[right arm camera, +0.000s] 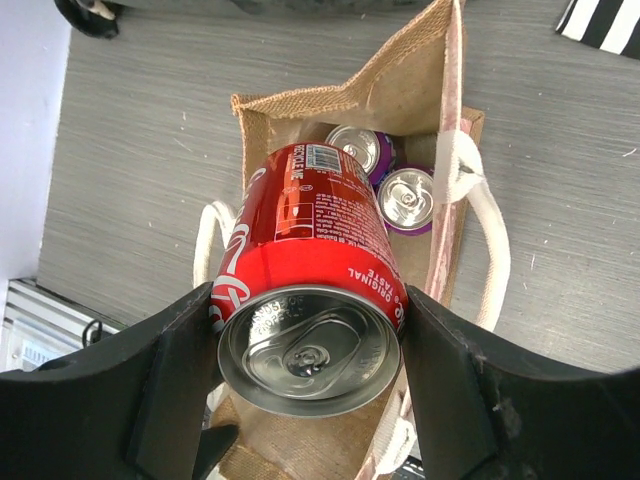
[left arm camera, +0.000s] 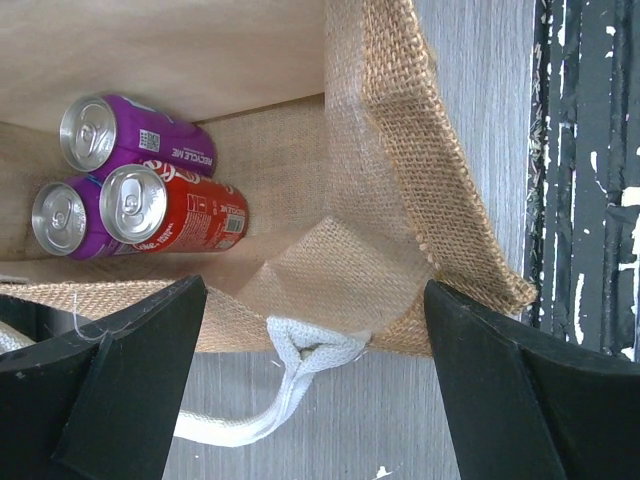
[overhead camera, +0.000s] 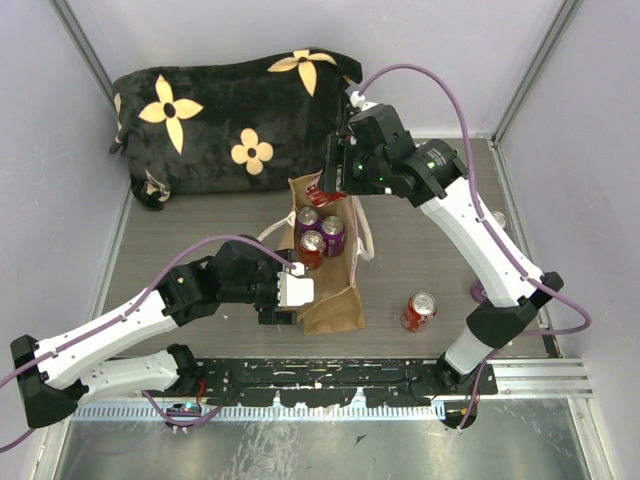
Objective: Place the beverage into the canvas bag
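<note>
The right fingers [right arm camera: 150, 400] clamp a smooth red can [right arm camera: 310, 230] above the coarse-woven jute bag [overhead camera: 335, 305]; left fingers [left arm camera: 120, 380] spread apart.

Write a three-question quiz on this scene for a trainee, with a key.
1. True or false: the right pincer is shut on a red can above the canvas bag.
2. How many cans already sit inside the canvas bag? A) one B) three C) five
3. What colour is the loose can lying right of the bag?

Key: 1 true; 2 B; 3 red.
</note>
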Robot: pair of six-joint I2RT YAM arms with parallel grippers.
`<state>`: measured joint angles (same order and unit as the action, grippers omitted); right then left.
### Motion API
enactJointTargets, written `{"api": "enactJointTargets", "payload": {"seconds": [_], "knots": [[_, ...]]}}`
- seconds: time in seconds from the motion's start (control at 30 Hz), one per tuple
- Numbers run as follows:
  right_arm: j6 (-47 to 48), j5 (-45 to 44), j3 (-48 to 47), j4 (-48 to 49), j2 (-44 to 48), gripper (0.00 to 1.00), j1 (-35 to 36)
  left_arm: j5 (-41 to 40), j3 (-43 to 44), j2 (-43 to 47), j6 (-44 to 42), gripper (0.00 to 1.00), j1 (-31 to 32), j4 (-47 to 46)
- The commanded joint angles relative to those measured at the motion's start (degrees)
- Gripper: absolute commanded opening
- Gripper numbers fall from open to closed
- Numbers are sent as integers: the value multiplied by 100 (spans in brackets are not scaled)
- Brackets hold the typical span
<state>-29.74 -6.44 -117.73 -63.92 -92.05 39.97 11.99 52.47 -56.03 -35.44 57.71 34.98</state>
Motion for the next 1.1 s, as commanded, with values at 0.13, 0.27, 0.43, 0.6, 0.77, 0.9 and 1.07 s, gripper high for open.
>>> {"api": "enactJointTargets", "payload": {"seconds": [0.13,0.27,0.43,0.6,0.77,0.9,1.07], "knots": [[47,-315,336,458,-68,1,237,-229,91,44,-156,98,39,57],[8,-451,449,118,-195,1,242,-232,49,116,-139,98,38,137],[-7,-540,544,-408,-439,1,273,-232,25,136,-148,98,45,147],[-15,-547,777,-584,-620,1,276,-300,116,77,-156,98,39,41],[-12,-548,1129,-413,-712,1,287,-431,312,-22,-104,98,42,-137],[15,-545,1292,-318,-822,1,295,-495,379,-76,-106,98,40,-211],[42,-521,1525,-200,-910,1,293,-488,340,-60,-88,98,39,-219]]}}
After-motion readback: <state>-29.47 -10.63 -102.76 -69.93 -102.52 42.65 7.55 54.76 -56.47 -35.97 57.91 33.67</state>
